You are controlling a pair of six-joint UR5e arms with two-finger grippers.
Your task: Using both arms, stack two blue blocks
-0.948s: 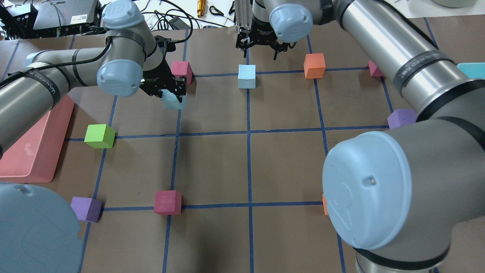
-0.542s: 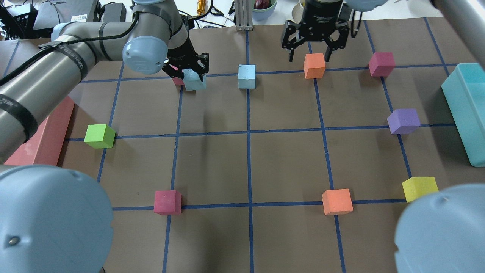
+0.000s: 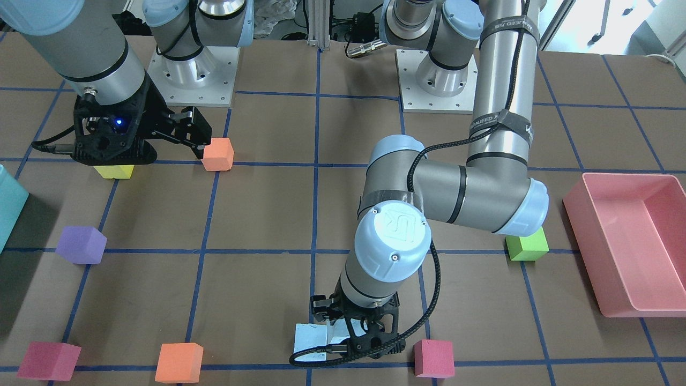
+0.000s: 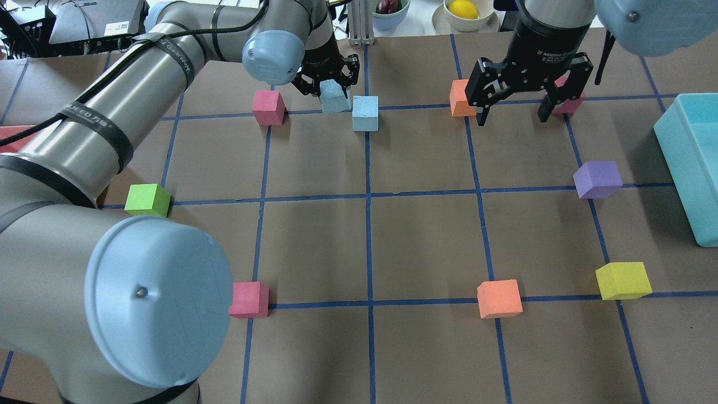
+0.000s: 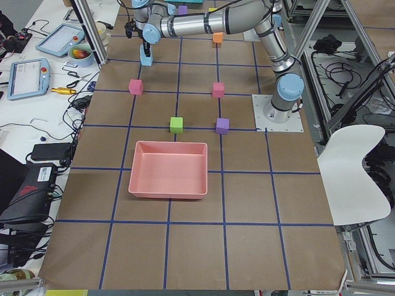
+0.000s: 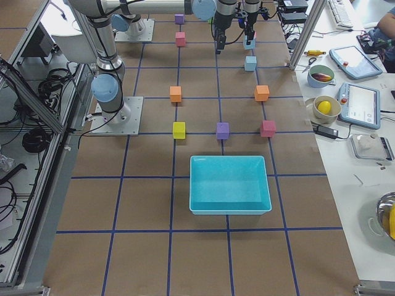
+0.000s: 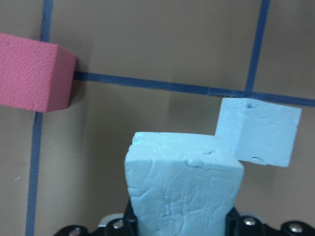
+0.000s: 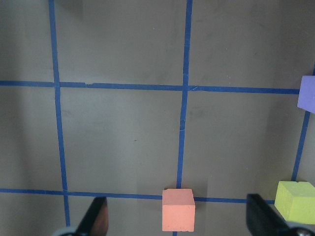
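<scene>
My left gripper (image 4: pixel 332 85) is shut on a pale blue block (image 4: pixel 335 98) and holds it above the table at the far middle. The second blue block (image 4: pixel 365 113) sits on the table just right of it, apart from it. In the left wrist view the held block (image 7: pixel 184 189) fills the lower centre and the other block (image 7: pixel 260 132) lies beyond it to the right. My right gripper (image 4: pixel 512 118) is open and empty, hovering between an orange cube (image 4: pixel 458 98) and a magenta cube (image 4: pixel 567 101). Its fingers (image 8: pixel 98 219) show spread in the right wrist view.
A magenta cube (image 4: pixel 268 107) sits left of the held block. A teal box (image 4: pixel 690 163) stands at the right edge and a pink tray (image 3: pixel 627 241) on the left side. Green (image 4: pixel 147 200), purple (image 4: pixel 597 179), yellow (image 4: pixel 622 280), orange (image 4: pixel 498 298) and magenta (image 4: pixel 248 299) cubes lie on grid crossings.
My left gripper has carried the blue block rightwards and farther forward, up beside the second blue block. My right gripper has moved right, past the orange cube, staying open.
</scene>
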